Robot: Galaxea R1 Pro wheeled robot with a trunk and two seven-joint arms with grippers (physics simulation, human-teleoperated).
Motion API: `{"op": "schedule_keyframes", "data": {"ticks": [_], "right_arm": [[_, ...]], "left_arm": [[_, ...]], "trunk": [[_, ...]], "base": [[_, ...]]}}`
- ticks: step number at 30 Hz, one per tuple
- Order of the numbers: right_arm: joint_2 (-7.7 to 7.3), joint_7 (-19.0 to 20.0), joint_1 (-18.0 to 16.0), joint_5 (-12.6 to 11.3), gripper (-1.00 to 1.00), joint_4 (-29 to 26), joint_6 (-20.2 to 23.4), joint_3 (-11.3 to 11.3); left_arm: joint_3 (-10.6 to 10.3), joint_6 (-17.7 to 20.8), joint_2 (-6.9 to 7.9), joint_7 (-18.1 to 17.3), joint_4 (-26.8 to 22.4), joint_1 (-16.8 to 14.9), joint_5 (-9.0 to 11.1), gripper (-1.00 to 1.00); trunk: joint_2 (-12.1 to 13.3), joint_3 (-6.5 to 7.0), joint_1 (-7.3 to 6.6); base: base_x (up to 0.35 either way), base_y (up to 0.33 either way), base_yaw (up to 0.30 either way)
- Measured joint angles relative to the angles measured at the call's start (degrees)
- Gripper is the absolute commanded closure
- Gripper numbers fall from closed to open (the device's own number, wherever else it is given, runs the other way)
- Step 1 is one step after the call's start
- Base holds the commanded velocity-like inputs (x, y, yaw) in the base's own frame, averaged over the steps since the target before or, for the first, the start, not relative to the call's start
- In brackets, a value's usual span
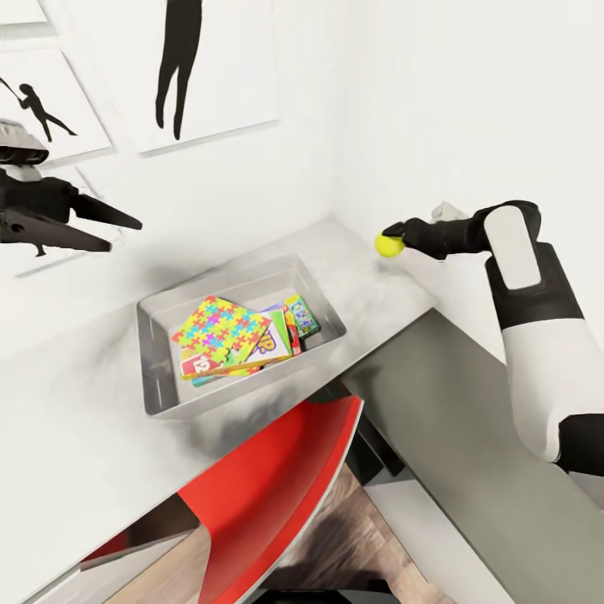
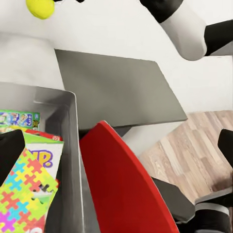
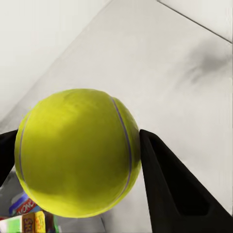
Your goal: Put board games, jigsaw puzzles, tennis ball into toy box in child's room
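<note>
Above the far corner of the table (image 1: 75, 436), our right gripper (image 1: 396, 236) is clamped on the ball (image 1: 387, 244), one finger pressed to each side of it in the right wrist view. The ball hangs in the air, off the tabletop and beyond the far right corner of the box (image 1: 159, 369), near the wall.

The box already holds a puzzle (image 1: 220, 329) lying on top of several game boxes (image 1: 295, 319), so we judge the ball to be the last toy left to go in.

To finish well, we should carry the ball across until it sits clearly over the box's open middle, lower it close to the pile, and only then let go; a round ball dropped from height could bounce off the flat puzzle and roll over the low sloping wall.

Our left gripper (image 1: 105, 226) waits with its fingers spread and nothing between them, raised over the table to the box's left, well clear of the path.

A red chair (image 1: 277, 470) is tucked under the table's front edge.
</note>
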Motion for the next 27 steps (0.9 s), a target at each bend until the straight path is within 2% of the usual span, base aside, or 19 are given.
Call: {"op": "schedule_keyframes", "data": {"ticks": [4, 7, 11, 13, 14, 15, 17, 24, 27], "right_arm": [[-0.04, 0.1, -0.3, -2.7, 1.0, -1.6, 0.0, 0.1], [-0.28, 0.1, -0.4, -5.3, 1.0, -2.7, 0.0, 1.2], [-0.57, 0.0, -0.4, -9.6, 1.0, -3.8, 0.0, 5.9], [-0.3, 0.0, -0.4, -12.4, 1.0, -4.3, 0.0, 9.0], [-0.04, 0.0, -0.3, -13.6, 1.0, -4.5, 0.0, 10.5], [0.05, -0.1, -0.3, -13.7, 1.0, -4.5, 0.0, 10.8], [0.77, -0.1, -0.2, -14.5, 1.0, -4.6, 0.0, 11.7], [2.59, -0.2, 0.3, -14.5, 1.0, -4.5, 0.0, 12.3], [3.07, -0.3, 0.4, -14.4, 1.0, -4.5, 0.0, 12.3]], "left_arm": [[-3.4, 0.0, 1.72, 0.0, -0.1, 0.8, 0.2, -1.0], [-4.8, 0.0, 2.94, 0.0, -0.1, 1.1, 0.3, -1.0], [-6.5, 0.0, 3.78, 0.0, -0.2, 1.2, 0.2, -1.0], [-8.0, 0.0, 4.11, 0.0, -0.2, 1.3, 0.2, -1.0], [-9.7, 0.0, 4.64, 0.0, -0.3, 1.3, 0.2, -1.0], [-10.4, 0.0, 4.86, 0.0, -0.3, 1.3, 0.2, -1.0], [-13.7, 0.0, 5.62, 0.0, -0.2, 1.3, 0.1, -1.0], [-18.2, -0.7, 7.92, 0.5, -0.2, 1.3, 0.0, -1.0], [-19.8, -0.9, 10.15, 0.7, -0.2, 1.3, -0.4, -1.0]], "trunk": [[0.0, 0.38, 0.0], [0.0, 0.67, 0.0], [0.0, 1.04, 0.0], [0.0, 1.23, 0.0], [0.0, 1.33, 0.0], [0.0, 1.42, 0.0], [0.0, 1.61, 0.0], [0.0, 2.28, 0.0], [0.0, 2.56, 0.0]], "base": [[0.0, 0.0, 0.0], [0.0, 0.0, 0.0], [0.0, 0.0, 0.0], [0.0, 0.0, 0.0], [0.0, 0.0, 0.0], [0.0, 0.0, 0.0], [0.0, 0.0, 0.0], [0.0, 0.0, 0.0], [0.0, 0.0, 0.0]]}}
